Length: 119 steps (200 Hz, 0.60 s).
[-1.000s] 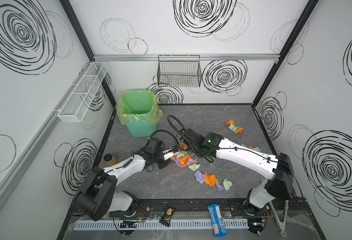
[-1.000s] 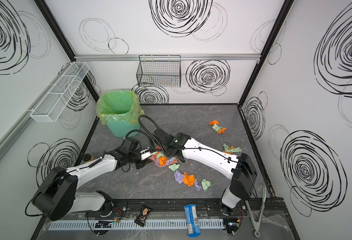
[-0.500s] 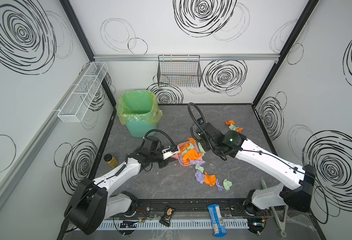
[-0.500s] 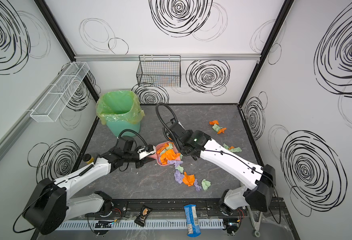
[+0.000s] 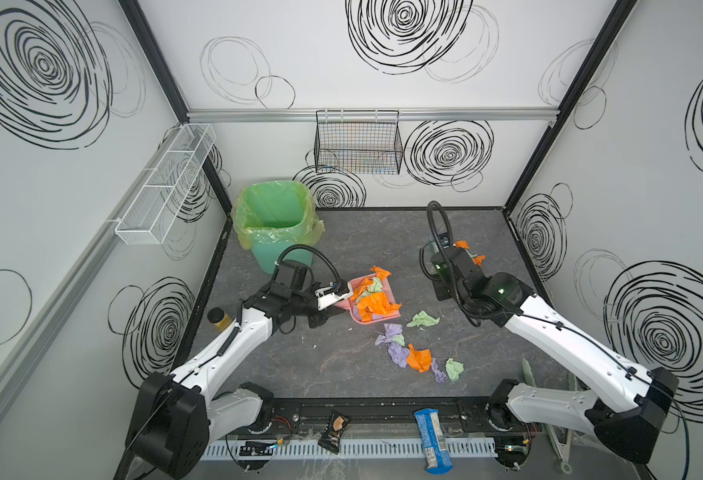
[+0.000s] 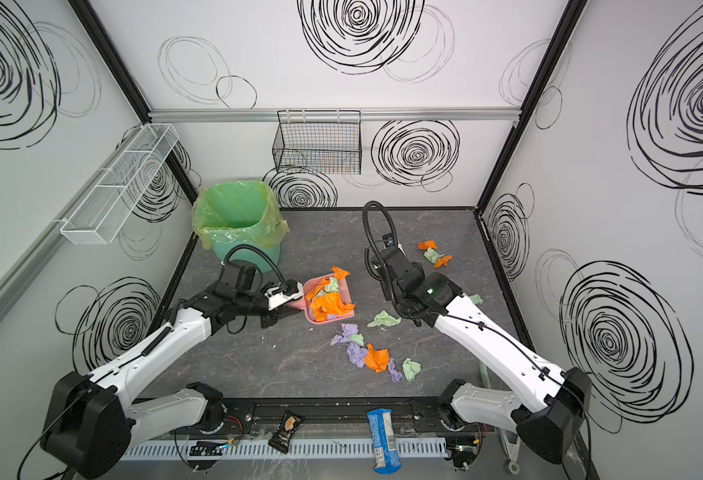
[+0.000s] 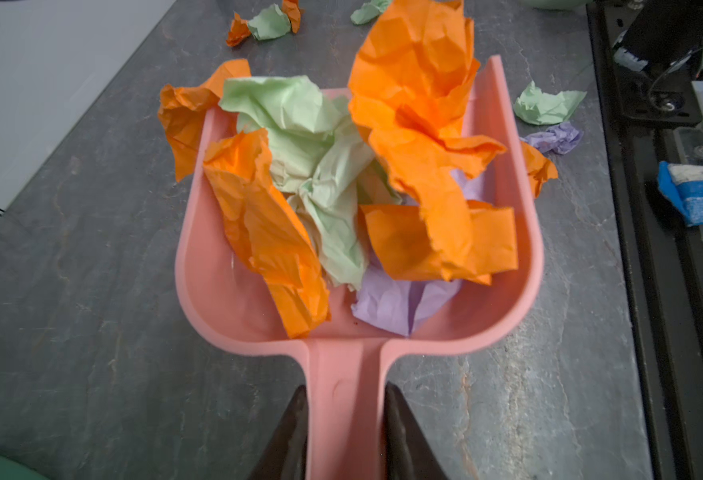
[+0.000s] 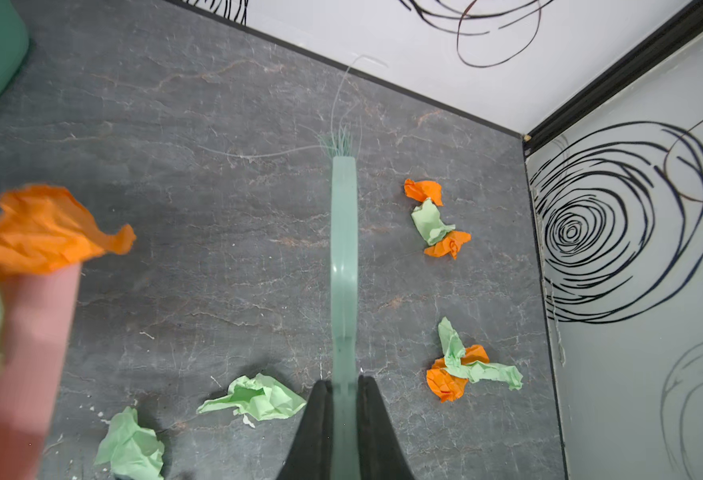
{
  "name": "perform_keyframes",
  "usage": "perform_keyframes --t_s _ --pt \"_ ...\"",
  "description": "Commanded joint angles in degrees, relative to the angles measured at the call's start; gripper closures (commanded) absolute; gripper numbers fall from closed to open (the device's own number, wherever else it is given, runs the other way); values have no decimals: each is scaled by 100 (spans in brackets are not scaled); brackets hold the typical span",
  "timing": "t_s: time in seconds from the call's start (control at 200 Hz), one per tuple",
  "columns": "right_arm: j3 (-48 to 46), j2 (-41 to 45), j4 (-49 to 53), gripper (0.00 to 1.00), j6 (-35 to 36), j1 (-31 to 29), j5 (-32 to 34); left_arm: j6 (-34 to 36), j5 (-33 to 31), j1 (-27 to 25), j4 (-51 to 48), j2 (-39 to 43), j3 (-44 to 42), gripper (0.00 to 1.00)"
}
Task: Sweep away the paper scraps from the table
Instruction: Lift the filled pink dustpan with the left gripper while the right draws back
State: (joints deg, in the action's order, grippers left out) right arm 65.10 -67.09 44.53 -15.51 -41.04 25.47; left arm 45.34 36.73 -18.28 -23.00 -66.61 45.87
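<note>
Worktop [image 5: 320, 374]: paper scraps [image 5: 418, 357] are strewn over its middle and right.
Left arm [image 5: 233, 336]: extended low; left fingers [image 7: 293, 432] are clamped on the dustpan [image 7: 524, 266] handle.
Right arm [image 5: 570, 336]: reached rearward; right fingers [image 8: 316, 428] are closed on the brush [image 8: 343, 232].
Load: more scraps are heaped in the dustpan.

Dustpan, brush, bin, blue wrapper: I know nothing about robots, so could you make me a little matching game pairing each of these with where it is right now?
Things:
1. pink dustpan
2. pale green brush
3. green bin
4. blue snack wrapper

Places:
A. lying on the front ledge
B. clamped in the right gripper
C. standing at the back left corner of the table
D. held by the left gripper, paper scraps inside

Pairs: 1-D, 2-B, 3-C, 4-A
</note>
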Motion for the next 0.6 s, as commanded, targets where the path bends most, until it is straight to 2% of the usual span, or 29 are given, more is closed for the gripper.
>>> perform_keyframes --t_s 0.0,0.375,0.59 --pt "-240 133 -343 100 -6 99 -163 493 270 211 -781 200 472 100" --pt "-695 144 -755 100 172 386 -538 1377 306 913 -2459 128 1903 100" --pt "-865 135 -909 100 203 421 -685 1846 614 1440 -3284 -185 2724 100"
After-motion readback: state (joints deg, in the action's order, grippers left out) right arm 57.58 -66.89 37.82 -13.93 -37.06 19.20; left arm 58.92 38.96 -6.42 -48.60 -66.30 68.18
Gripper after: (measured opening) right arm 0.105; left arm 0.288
